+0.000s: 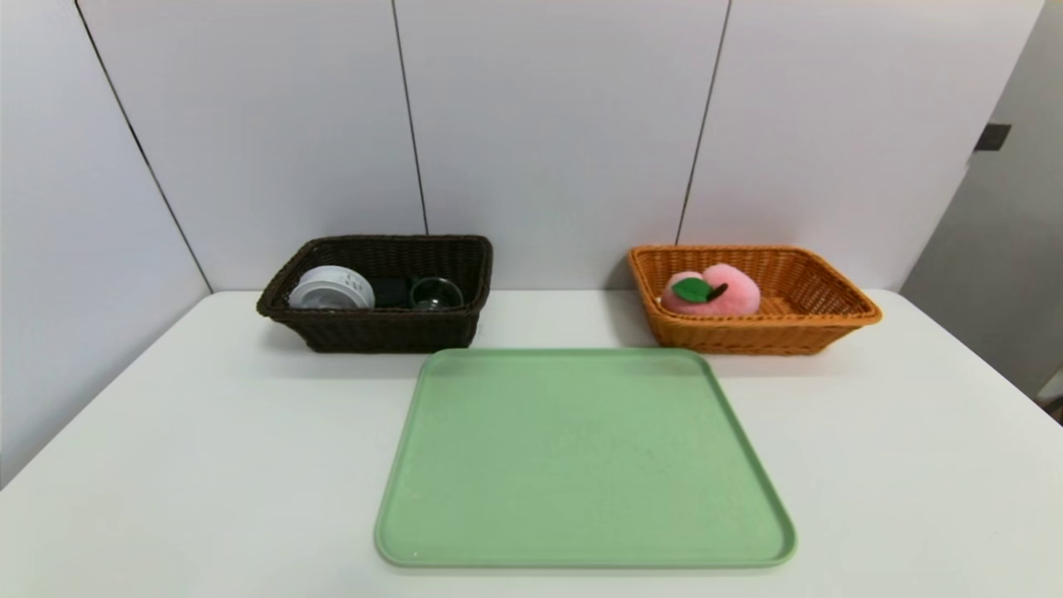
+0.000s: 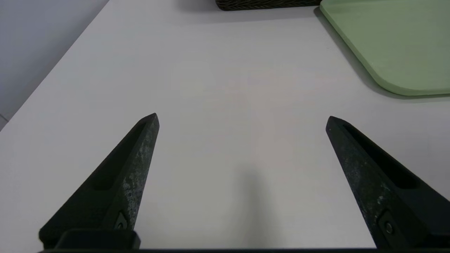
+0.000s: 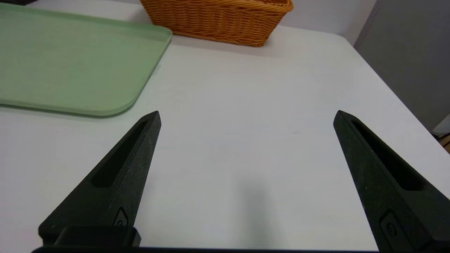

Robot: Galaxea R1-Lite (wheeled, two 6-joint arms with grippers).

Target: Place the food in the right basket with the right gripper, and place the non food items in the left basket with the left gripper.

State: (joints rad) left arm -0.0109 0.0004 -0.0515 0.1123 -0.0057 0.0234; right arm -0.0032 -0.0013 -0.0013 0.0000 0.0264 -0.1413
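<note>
Sorting done as I read it: both baskets loaded, green tray (image 1: 581,457) bare, both grippers spread and holding nothing.

Taking the tray as my landmark: the dark brown basket (image 1: 378,328) sits behind its left corner and holds the white round container (image 1: 330,289), a black pouch (image 1: 392,291) and the small glass cup (image 1: 436,292). The orange basket (image 1: 760,332) sits behind its right corner with the pink plush peach (image 1: 714,291) inside, leaf facing me. Left gripper (image 2: 242,119) hangs over bare white table (image 1: 166,465) left of the tray, fingers wide apart. Right gripper (image 3: 247,116) hangs right of the tray, likewise splayed.
</note>
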